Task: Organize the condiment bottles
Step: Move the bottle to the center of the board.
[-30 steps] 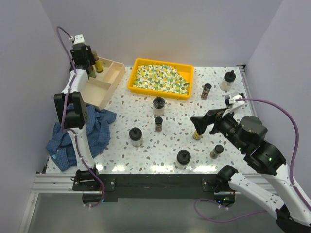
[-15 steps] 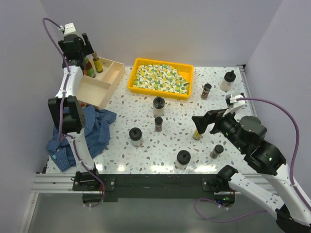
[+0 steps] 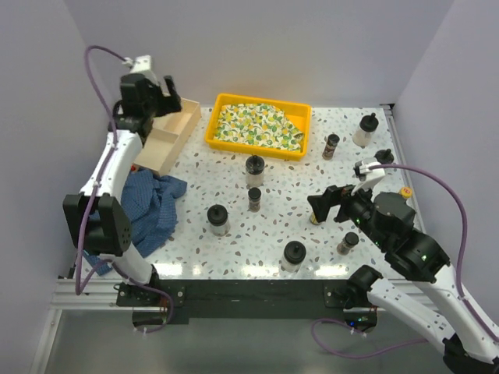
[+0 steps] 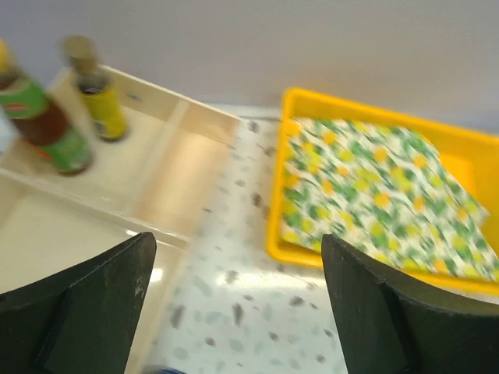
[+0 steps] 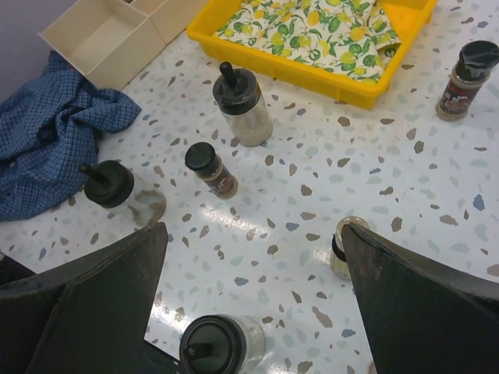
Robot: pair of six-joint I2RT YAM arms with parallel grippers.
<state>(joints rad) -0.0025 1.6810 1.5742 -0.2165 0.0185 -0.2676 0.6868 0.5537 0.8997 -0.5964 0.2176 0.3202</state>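
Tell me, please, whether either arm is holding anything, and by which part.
Nothing is held: the left gripper and the right gripper both have open, empty jaws.

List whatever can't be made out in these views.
- Top view: the brown sauce bottle and yellow sauce bottle in the wooden box are hidden behind the left gripper.
- Left wrist: blurred, so their labels are unreadable.
- Right wrist: a clear bottle is cut off by the bottom edge.
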